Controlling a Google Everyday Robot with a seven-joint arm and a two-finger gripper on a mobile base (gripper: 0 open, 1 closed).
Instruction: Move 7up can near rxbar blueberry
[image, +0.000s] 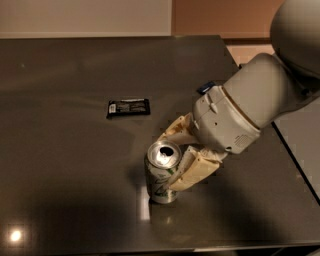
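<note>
The 7up can (159, 176) is held upright just above the dark table (65, 165), near the front and a little right of the middle, its pull-tab top facing up. My gripper (167, 164) reaches in from the right, and its two beige fingers (192, 171) press on the can, one behind it and one in front. Only a corner of the dark-blue rxbar blueberry (205, 88) shows at the back right. The rest is hidden behind my arm.
A black wrapper with white print (128, 107) lies flat to the back left of the can. The table's right edge (287, 150) runs under my arm, with a paler surface beyond it. A wall stands behind the table's far edge.
</note>
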